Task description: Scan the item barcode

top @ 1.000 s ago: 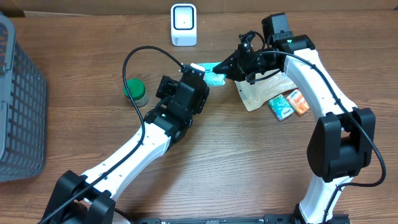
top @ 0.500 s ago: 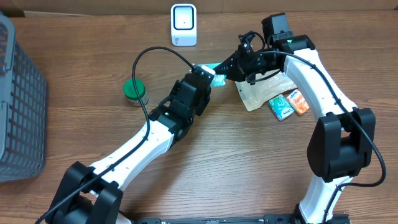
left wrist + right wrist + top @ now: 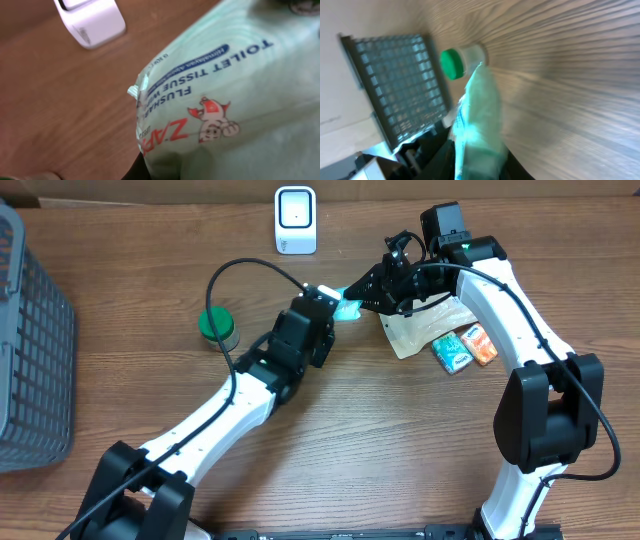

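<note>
Left gripper is clamped shut on the near end of a pale green soft plastic pack of wipes, held up off the brown wooden table a little right of centre. One second ago its jaws stood wide beside the pack; since then the left arm has reached further toward the right arm and closed. In the left wrist view the pack fills most of the picture, its printed face with "TOILET TISSUE" and a small cartoon figure turned to the camera. Right gripper sits at the pack's far end much where it was; its dark fingers flank the pack in the right wrist view, but whether they are pinching it or have let go I cannot tell.

Counted: one pack of wipes; one white boxy barcode scanner at the table's far edge, well apart from the pack; one green-lidded clear jar left of the left arm, unmoved; one grey plastic mesh basket at the left edge; one beige crumpled pouch under the right arm; two small packets beside it, one teal packet and one orange packet
</note>
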`<move>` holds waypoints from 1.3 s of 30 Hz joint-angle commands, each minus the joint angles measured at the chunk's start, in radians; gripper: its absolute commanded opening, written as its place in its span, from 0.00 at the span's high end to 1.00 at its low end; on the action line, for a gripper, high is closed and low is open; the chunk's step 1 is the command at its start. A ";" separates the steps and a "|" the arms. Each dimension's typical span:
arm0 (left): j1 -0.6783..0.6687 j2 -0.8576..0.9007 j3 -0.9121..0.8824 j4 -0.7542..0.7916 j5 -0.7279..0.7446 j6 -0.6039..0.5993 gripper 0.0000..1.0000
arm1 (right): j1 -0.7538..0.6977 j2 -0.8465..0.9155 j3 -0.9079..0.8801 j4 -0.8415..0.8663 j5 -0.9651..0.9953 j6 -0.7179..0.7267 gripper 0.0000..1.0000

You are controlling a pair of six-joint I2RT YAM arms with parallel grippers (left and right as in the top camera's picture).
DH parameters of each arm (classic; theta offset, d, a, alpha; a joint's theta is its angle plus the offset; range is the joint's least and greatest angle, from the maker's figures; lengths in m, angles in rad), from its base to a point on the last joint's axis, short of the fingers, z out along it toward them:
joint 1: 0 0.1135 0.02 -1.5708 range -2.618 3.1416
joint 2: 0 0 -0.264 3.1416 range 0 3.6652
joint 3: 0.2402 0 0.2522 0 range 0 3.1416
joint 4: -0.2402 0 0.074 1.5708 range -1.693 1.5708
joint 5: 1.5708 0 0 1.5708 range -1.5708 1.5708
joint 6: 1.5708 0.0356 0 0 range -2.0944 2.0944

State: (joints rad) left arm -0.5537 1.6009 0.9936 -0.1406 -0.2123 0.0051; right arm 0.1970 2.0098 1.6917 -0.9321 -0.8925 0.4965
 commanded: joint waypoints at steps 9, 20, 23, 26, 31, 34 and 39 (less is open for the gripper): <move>0.123 -0.053 -0.003 -0.166 0.736 -0.310 0.96 | 0.000 -0.001 -0.002 -0.097 0.387 -0.008 0.70; 0.234 0.060 -0.005 -0.383 0.966 -0.454 0.96 | -0.002 -0.001 -0.002 -0.119 0.560 -0.008 0.62; 0.253 0.154 -0.005 -0.383 0.973 -0.526 0.47 | -0.002 -0.001 -0.002 -0.120 0.559 -0.040 0.59; 0.272 0.220 -0.005 -0.387 0.993 -0.528 0.00 | -0.002 -0.001 -0.002 -0.126 0.559 -0.077 0.55; 0.313 0.223 0.007 -0.387 0.987 -0.528 0.00 | 0.000 -0.001 -0.002 -0.130 0.543 -0.106 0.53; 0.346 0.174 0.053 -0.404 0.954 -0.515 0.00 | 0.008 -0.001 -0.002 -0.126 0.486 -0.110 0.54; 0.380 0.019 0.267 -0.592 0.697 -0.384 0.00 | 0.105 0.000 -0.002 -0.087 0.476 -0.064 0.50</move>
State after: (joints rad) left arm -0.1875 1.7512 1.1065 -0.6632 0.6579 -0.4843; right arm 0.2295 2.0098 1.6917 -1.0431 -0.3939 0.4072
